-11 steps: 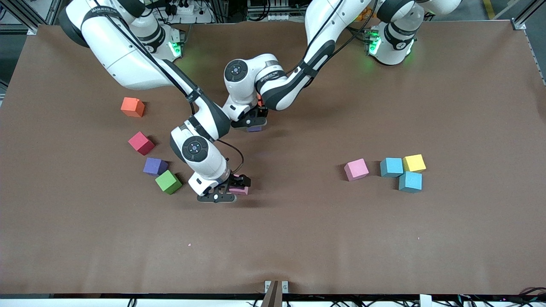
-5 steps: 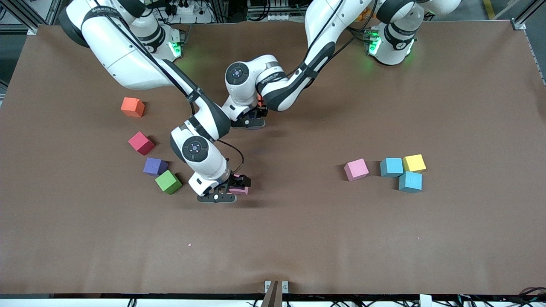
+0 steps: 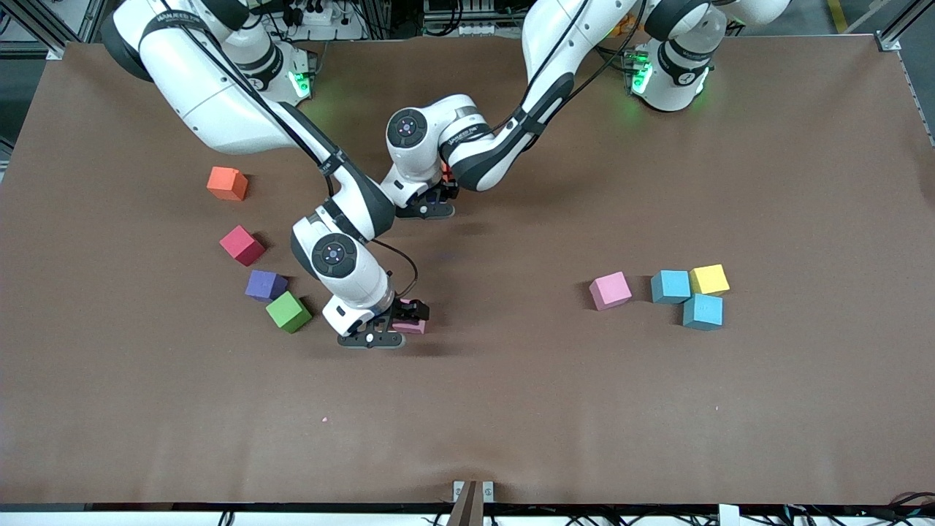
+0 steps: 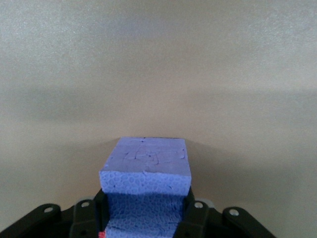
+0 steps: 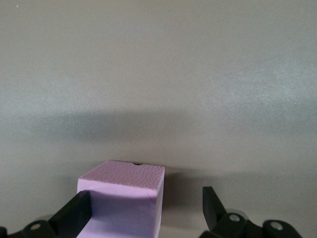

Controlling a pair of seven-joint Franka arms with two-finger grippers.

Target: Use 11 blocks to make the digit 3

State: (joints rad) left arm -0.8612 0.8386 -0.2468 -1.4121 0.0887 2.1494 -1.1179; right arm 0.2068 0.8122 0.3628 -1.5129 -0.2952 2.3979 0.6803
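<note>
Your brown table carries everything, and the green block serves as your landmark. Your right arm reaches down beside it, toward the left arm's end, and the right gripper sits low with its jaws spread wide; in the right wrist view a pink block stands between the fingers, against one finger and clear of the other, so nothing is clamped. Your left arm crosses in, farther from the front camera than the green block, and the left gripper is clenched on a purple-blue block; whether that block rests on the table or hangs just above it, you can't quite tell. Just beside the green block, a touch farther from the camera, sits a purple block; farther again lies the red block, then the orange block. Well apart from the green block, toward the left arm's end, you have a second pink block, then two light blue blocks and a yellow block huddled touching.
</note>
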